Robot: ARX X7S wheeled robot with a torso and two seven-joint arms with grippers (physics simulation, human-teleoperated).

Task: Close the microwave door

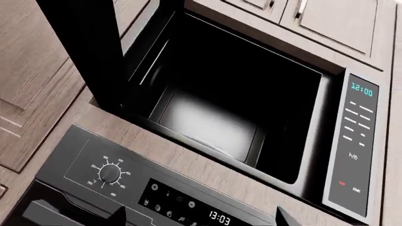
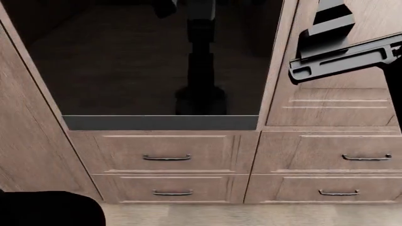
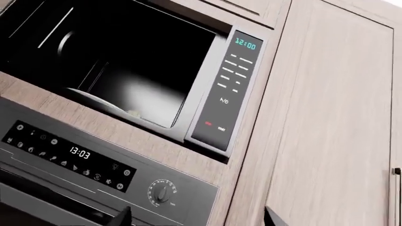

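Observation:
The microwave [image 1: 232, 108] is built into the wood cabinetry and its dark cavity is exposed. Its door [image 1: 88, 47], a black slab, stands swung out from the hinge side, well clear of the opening. The control panel [image 1: 355, 146] reads 12:00. My left gripper [image 1: 202, 219] is open and holds nothing; only its two fingertips show, in front of the oven below the microwave. The right wrist view shows the microwave cavity [image 3: 125, 66] and the panel [image 3: 229, 89], but not the door. My right gripper [image 3: 199, 217] is open too, apart from the cabinet front.
An oven [image 1: 113, 183] with a round knob [image 1: 110, 173] and a 13:03 display sits directly under the microwave. In the head view, a dark glass front [image 2: 157, 61] stands above several drawers [image 2: 166, 153]. A right arm link [image 2: 342, 59] crosses a tall cabinet panel [image 3: 333, 117].

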